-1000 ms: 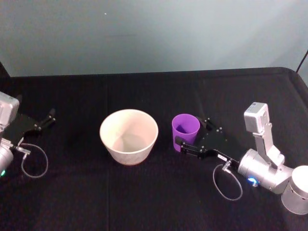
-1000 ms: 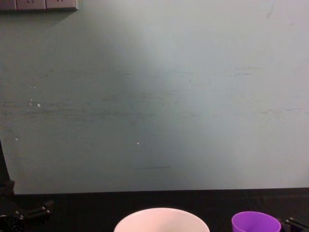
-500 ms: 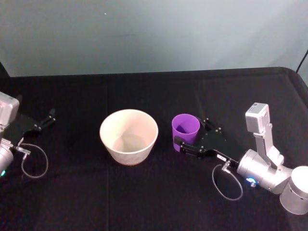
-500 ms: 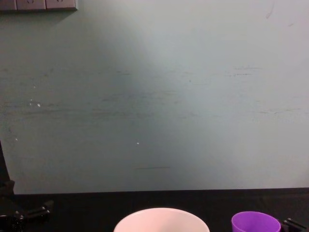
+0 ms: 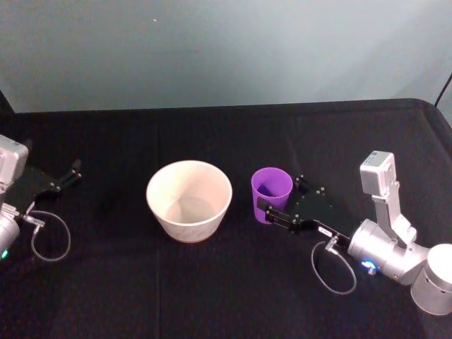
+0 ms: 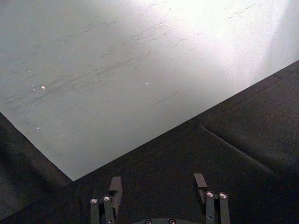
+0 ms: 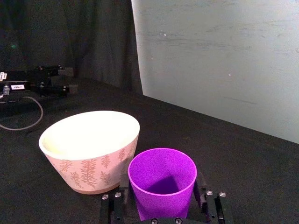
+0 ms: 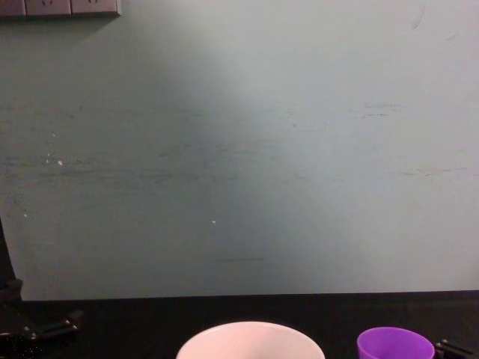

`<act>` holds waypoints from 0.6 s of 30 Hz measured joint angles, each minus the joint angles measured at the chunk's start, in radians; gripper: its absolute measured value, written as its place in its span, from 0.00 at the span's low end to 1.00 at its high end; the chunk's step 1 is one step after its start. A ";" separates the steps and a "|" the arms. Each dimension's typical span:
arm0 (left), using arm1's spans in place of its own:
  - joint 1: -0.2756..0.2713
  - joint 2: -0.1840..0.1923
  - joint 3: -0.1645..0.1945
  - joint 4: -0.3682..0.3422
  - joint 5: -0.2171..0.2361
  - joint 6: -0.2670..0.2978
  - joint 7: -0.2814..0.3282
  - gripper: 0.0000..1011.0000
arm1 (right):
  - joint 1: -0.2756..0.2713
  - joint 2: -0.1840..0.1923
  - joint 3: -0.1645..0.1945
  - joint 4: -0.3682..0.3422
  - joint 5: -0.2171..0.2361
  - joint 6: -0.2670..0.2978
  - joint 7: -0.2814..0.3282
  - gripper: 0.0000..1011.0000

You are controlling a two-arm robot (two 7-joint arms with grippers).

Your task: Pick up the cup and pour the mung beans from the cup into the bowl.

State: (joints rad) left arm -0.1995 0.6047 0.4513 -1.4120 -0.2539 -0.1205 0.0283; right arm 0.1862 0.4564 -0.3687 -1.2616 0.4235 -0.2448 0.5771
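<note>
Dim even light, bright glare on wall

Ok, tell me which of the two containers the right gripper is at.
The purple cup, the smaller, narrower one: the right gripper straddles it. The wide white bowl stands apart on the cup's left, nothing around it.

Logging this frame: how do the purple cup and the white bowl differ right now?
The cup is bright purple and plain; the bowl is white with a leaf pattern on its outer wall. The cup is clearly narrower than the bowl. The cup stands between the open fingers of the right tool; the bowl stands free, to the cup's left. Both sit upright on the black table. The left tool rests far left.
</note>
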 joint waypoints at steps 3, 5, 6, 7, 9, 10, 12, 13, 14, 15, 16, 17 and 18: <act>0.000 0.000 0.000 0.000 0.000 0.000 0.000 0.99 | 0.000 0.000 0.000 0.000 0.000 0.000 0.000 0.78; 0.000 0.000 0.000 0.000 0.000 0.000 0.000 0.99 | 0.000 0.000 0.000 -0.001 0.000 0.000 -0.001 0.77; 0.000 0.000 0.000 0.000 0.000 0.000 0.000 0.99 | 0.000 0.000 -0.001 -0.001 0.000 0.000 -0.001 0.76; 0.000 0.000 0.000 0.000 0.000 0.000 0.000 0.99 | -0.001 0.001 -0.001 -0.001 0.000 0.001 -0.001 0.76; 0.000 0.000 0.000 0.000 0.000 0.000 0.000 0.99 | -0.001 0.001 -0.001 -0.001 0.000 0.001 -0.001 0.75; 0.000 0.000 0.000 0.000 0.000 0.000 0.000 0.99 | -0.001 0.001 -0.001 -0.001 0.000 0.001 -0.001 0.74; 0.000 0.000 0.000 0.000 0.000 0.000 0.000 0.99 | -0.001 0.001 -0.001 -0.001 0.000 0.001 -0.001 0.73; 0.000 0.000 0.000 0.000 0.000 0.000 0.000 0.99 | -0.001 0.001 -0.001 -0.001 0.000 0.001 -0.001 0.73; 0.000 0.000 0.000 0.000 0.000 0.000 0.000 0.99 | -0.001 0.001 -0.001 -0.001 0.000 0.001 -0.001 0.73; 0.000 0.000 0.000 0.000 0.000 0.000 0.000 0.99 | -0.001 0.001 -0.001 -0.002 0.000 0.001 -0.001 0.73; 0.000 0.000 0.000 0.000 0.000 0.000 0.000 0.99 | -0.002 0.001 0.000 -0.003 0.000 0.001 -0.002 0.72; 0.000 0.000 0.000 0.000 0.000 0.000 0.000 0.99 | -0.011 0.005 0.008 -0.019 -0.003 0.002 -0.010 0.72; 0.000 0.000 0.000 0.000 0.000 0.000 0.000 0.99 | -0.015 0.007 0.013 -0.026 -0.004 0.004 -0.012 0.72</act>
State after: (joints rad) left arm -0.1995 0.6047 0.4514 -1.4120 -0.2539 -0.1205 0.0283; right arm 0.1709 0.4633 -0.3553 -1.2877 0.4199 -0.2404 0.5649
